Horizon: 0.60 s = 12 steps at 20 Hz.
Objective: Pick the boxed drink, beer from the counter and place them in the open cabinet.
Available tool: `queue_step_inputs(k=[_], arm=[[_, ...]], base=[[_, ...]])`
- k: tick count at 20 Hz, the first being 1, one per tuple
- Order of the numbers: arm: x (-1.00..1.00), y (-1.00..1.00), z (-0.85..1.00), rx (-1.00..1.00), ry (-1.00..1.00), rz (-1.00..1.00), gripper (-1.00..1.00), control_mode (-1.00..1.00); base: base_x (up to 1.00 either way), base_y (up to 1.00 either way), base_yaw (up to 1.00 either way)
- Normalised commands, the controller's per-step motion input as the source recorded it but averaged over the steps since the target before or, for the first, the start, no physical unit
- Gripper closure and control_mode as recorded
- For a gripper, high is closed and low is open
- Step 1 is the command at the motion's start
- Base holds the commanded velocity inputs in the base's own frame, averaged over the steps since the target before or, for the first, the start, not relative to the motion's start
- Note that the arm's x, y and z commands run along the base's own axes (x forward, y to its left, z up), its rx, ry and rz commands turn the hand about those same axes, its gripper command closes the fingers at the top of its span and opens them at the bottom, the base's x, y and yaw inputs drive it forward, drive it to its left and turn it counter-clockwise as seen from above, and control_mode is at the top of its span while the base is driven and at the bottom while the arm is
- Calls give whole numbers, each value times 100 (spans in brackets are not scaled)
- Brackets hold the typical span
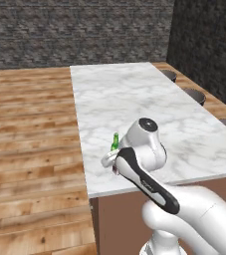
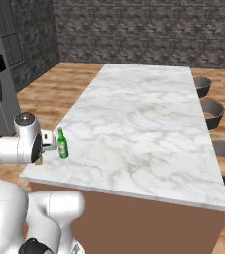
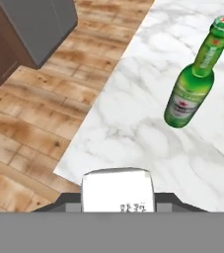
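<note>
You have the gripper (image 3: 117,205) closed on the carton (image 3: 117,190): in the hand view the carton's white top sits right at the bottom between the two dark fingers, with a little dark print along its lower edge, and the corner of the counter (image 3: 148,143) lies to the left of it. You cannot make out the red and yellow markings from here. In the left base view the hand (image 1: 115,158) hangs over the near left corner of the counter (image 1: 134,104), mostly hidden behind the arm's own wrist, so the fingers cannot be seen there. In the right base view the hand (image 2: 47,140) is at the near left corner of the counter (image 2: 139,124), just beside the beer (image 2: 62,144). The beer (image 3: 196,74) stands upright on the marble near that same corner, apart from the carton, green with a pale label and a red-marked cap; in the left base view you see just its green neck (image 1: 115,142) poking up past the wrist. Beside the counter runs a wooden floor (image 3: 39,118), and a grey box-shaped body (image 3: 39,24) with dark brown wood next to it shows at the upper left of the hand view. Three dark stools (image 2: 210,114) line the right side of the counter.
</note>
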Motion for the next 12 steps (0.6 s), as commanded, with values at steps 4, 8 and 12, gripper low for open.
queue_step_inputs(k=[4,8,12], arm=[[-51,-16,73,4,-7,8,100,-100],[-57,-49,49,0,-8,1,100,-100],[-69,-60,41,1,-10,0,100,-100]], base=[[0,0,0],[0,0,0],[0,0,0]])
